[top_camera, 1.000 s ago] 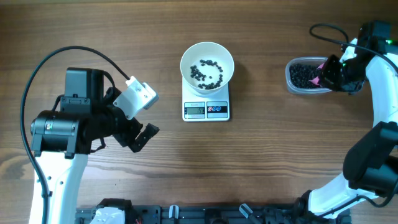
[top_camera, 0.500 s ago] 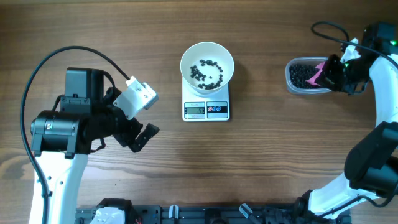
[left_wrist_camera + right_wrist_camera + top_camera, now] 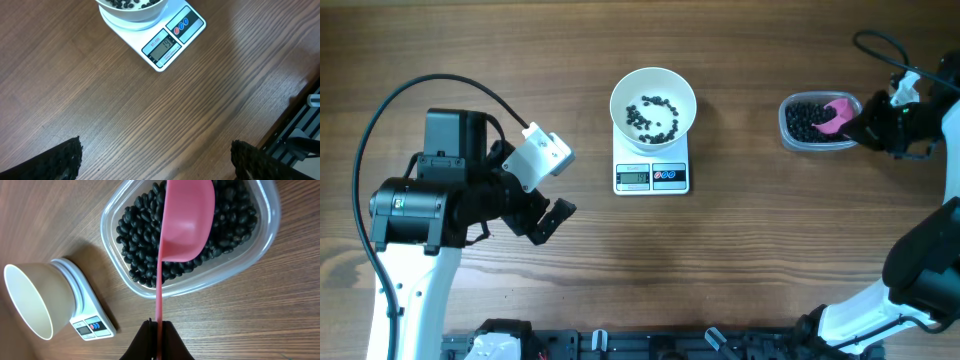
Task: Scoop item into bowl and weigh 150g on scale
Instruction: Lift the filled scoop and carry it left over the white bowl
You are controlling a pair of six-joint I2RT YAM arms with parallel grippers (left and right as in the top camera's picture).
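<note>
Pink scoop (image 3: 186, 225), clamped in the right tool (image 3: 157, 329), is dug into the beans (image 3: 137, 240): dig deep, lift level. Left tool (image 3: 157, 162) apart.

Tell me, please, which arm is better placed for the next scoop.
Right: the right gripper is shut on the pink scoop, whose cup sits in the beans in the clear tub. The left gripper is open, empty, far from the tub.

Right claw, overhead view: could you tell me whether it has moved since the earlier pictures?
Yes: the right claw shifted right, away from the unmoved clear tub.
</note>
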